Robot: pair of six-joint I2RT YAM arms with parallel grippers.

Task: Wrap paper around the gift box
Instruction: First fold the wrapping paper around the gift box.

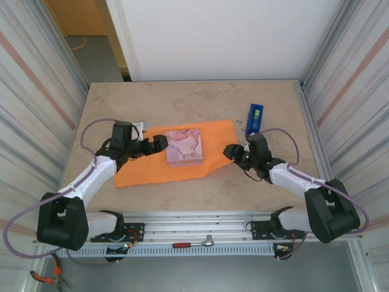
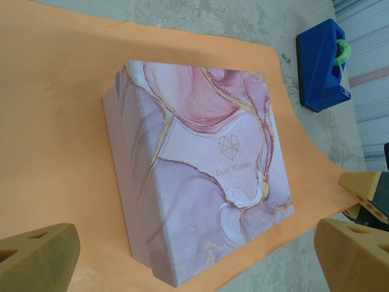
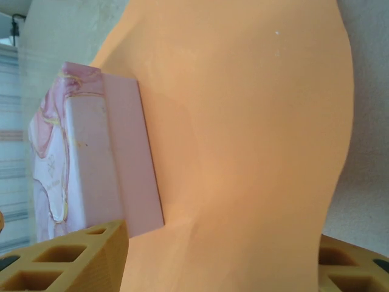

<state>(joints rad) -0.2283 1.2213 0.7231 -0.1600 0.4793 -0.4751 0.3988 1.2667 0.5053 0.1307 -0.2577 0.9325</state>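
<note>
Scene: a beige marbled table (image 1: 182, 100) seen from above; two robot arms reach in from the near edge; a blue tape dispenser (image 1: 254, 118) stands at the far right, apart from the work
Gift box: the gift box (image 1: 185, 148) is flat and nearly square, pink marbled with gold veins, not yet wrapped; it lies lid up near the middle of the table, on top of the paper
Paper: the paper (image 1: 143, 173) is a plain orange sheet lying under the box; its long axis runs left to right across the table, slightly skewed; more of it lies bare to the left of the box than to the right
Left gripper: the left gripper (image 1: 160, 142) is just beside the box's left side, above the bare paper; its fingers (image 2: 36, 258) stand spread wide with nothing between them but the view of the box
Right gripper: the right gripper (image 1: 231, 151) is at the paper's right edge, near the box's right side; its fingers (image 3: 61, 261) stand apart with the sheet running between them; not clamped on it; whether a finger touches the paper cannot be told
Key relation: the box lies between the two grippers, one on each short side of the sheet; the right one is nearer a free paper edge, so the right flap looks likely to be folded over the box first
</note>
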